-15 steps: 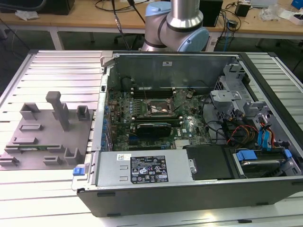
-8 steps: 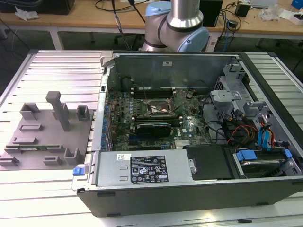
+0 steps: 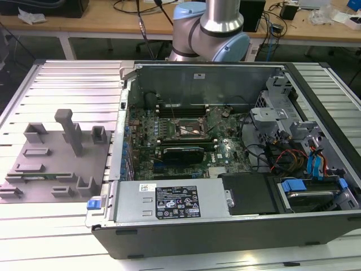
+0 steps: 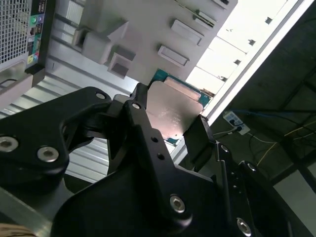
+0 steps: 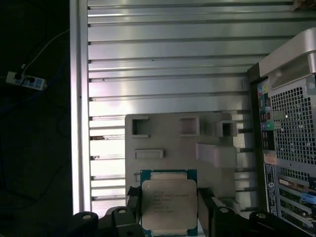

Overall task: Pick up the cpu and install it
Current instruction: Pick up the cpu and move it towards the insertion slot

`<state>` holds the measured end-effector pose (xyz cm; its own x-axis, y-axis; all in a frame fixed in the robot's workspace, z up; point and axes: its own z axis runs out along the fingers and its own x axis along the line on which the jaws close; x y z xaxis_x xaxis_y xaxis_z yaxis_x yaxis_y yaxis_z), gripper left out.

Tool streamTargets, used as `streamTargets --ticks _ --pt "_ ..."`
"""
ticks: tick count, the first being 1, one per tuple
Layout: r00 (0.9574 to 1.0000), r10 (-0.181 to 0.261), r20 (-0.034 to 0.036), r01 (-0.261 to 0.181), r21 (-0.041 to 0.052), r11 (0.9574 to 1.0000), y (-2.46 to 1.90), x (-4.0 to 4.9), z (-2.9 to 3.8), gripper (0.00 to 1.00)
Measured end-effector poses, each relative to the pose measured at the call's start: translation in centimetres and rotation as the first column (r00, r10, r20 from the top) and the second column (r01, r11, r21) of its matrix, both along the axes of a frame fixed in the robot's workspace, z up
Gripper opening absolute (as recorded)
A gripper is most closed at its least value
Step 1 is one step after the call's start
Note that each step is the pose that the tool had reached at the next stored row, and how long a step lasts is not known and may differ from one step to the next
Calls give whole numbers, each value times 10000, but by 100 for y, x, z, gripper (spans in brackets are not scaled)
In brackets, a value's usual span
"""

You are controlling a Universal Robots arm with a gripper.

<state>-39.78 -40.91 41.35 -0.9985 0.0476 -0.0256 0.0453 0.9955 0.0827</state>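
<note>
Clamped in the gripper point(image 5: 169, 197), jaws closed on two opposite edges: the cpu point(image 5: 169, 210), silvery top bare between the black fingers point(image 5: 205, 200) in both wrist views. Held over the grey fixture plate point(image 5: 173, 143), apparently clear of its surface. Easy to see going wrong with so thin an edge grip: slipping or tilting in the jaws, then seating skewed and bending contacts in the socket point(image 3: 189, 131). Also clipping a wall of the open computer case point(image 3: 197, 79) beside the plate. Inside that case: motherboard point(image 3: 225, 149), power supply point(image 3: 169, 203), drive bays and cables. Seemingly no chip in the socket, though hard to tell. In one of the plate's slots, a thin green strip point(image 3: 42, 177).
</note>
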Motion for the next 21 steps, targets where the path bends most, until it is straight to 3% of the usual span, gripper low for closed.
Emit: streamTargets --ticks 12,21 --pt "10000 0 1 0 1 10000 0 513 -1 54" --pt "10000 2 1 -2 1 10000 0 965 -1 54"
